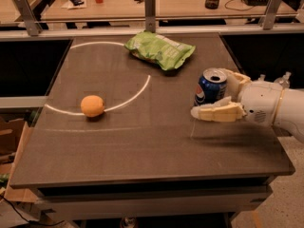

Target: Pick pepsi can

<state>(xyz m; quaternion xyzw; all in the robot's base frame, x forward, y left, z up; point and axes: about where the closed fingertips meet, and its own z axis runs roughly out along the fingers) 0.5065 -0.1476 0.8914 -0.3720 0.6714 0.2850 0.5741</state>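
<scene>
The pepsi can (209, 86), dark blue with a silver top and round logo, stands upright on the right side of the dark table (142, 141). My gripper (212, 95) reaches in from the right edge and is open, with the can between its cream fingers. The near finger (216, 113) lies just in front of the can's base. The far finger (239, 78) shows behind the can's right side. The can rests on the table.
A green crinkled chip bag (160, 50) lies at the back centre. An orange fruit (92, 106) sits at the left on a white painted arc (128, 96). A desk with a metal rail (152, 20) runs behind the table.
</scene>
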